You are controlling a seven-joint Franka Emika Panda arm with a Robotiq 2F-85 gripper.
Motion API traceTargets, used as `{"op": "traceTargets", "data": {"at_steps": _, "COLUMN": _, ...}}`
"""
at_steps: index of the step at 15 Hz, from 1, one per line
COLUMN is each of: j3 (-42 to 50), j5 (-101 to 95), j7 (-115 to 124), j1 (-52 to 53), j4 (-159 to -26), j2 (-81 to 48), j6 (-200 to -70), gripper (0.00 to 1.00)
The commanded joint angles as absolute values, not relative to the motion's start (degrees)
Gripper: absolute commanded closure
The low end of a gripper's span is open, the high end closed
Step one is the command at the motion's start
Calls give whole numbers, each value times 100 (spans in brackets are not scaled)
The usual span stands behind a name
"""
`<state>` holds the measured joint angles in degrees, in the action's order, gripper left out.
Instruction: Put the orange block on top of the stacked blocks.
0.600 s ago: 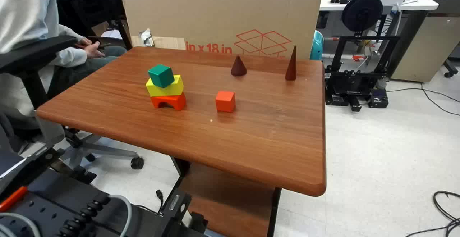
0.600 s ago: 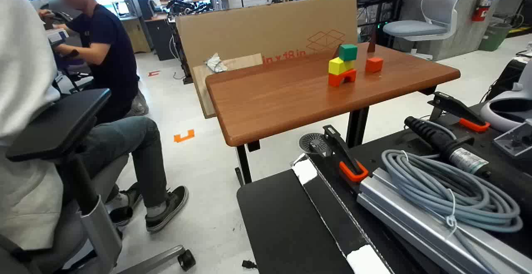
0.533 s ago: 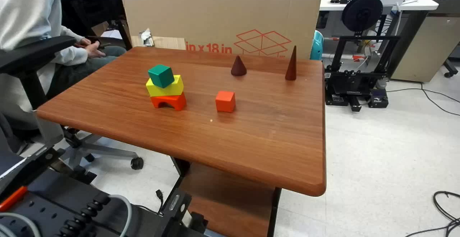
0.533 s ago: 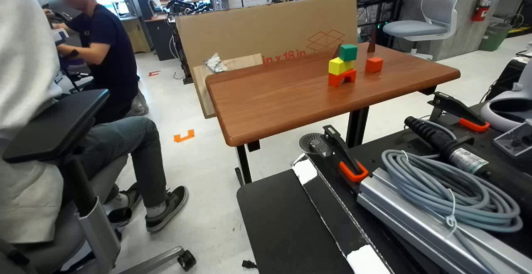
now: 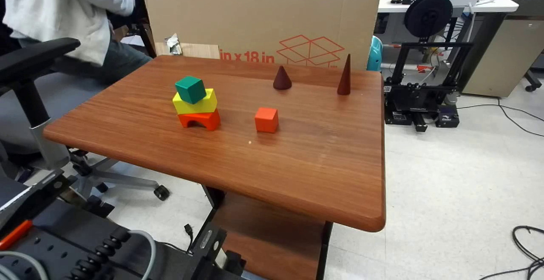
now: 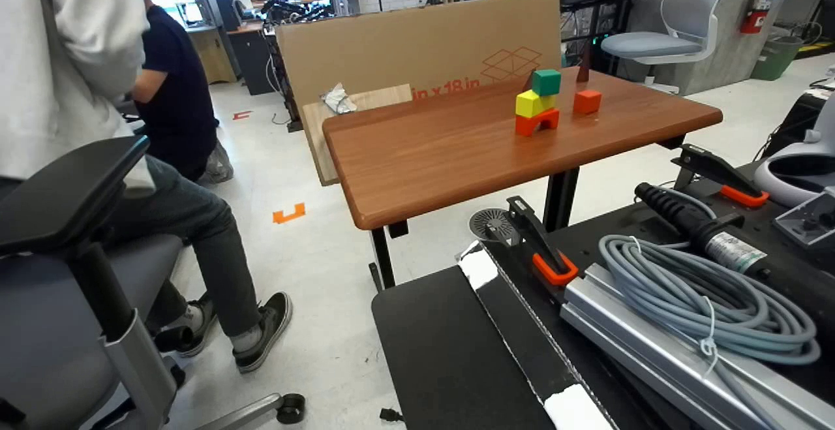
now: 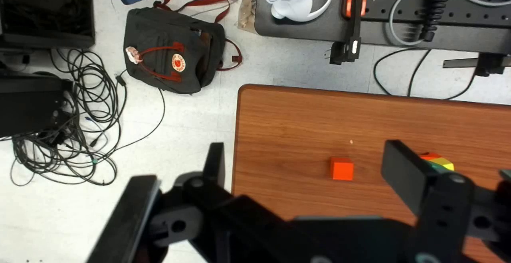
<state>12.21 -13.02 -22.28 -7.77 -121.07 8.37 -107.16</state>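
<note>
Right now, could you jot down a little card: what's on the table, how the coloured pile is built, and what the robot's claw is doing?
Orange block: on the table, apart from the stacked blocks
Stacked blocks: green block on top, yellow block beneath, orange-red arched base at the bottom
Also there: short dark cone and tall dark cone, both upright
Gripper (claw): open, holding nothing, in the wrist view
Task status: orange block not yet stacked
</note>
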Motion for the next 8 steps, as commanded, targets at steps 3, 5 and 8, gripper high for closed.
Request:
{"op": "traceTargets", "data": {"at_steps": 3, "j3": 1180, "j5": -1255, "j7": -2258, "j1": -807, "j4": -12031, "j2": 663, "j6": -10778, "gripper": 0}}
{"op": "traceTargets", "data": {"at_steps": 5, "j3": 1150, "j5": -1255, "j7": -2251, "j1": -787, "j4": -11985, "j2": 480, "j6": -10881, "gripper": 0}}
{"op": "traceTargets", "data": {"at_steps": 8, "j3": 1075, "j5": -1068, "j7": -2292, "j1": -754, "j4": -11928, "j2": 92, "j6": -11283, "gripper": 0}}
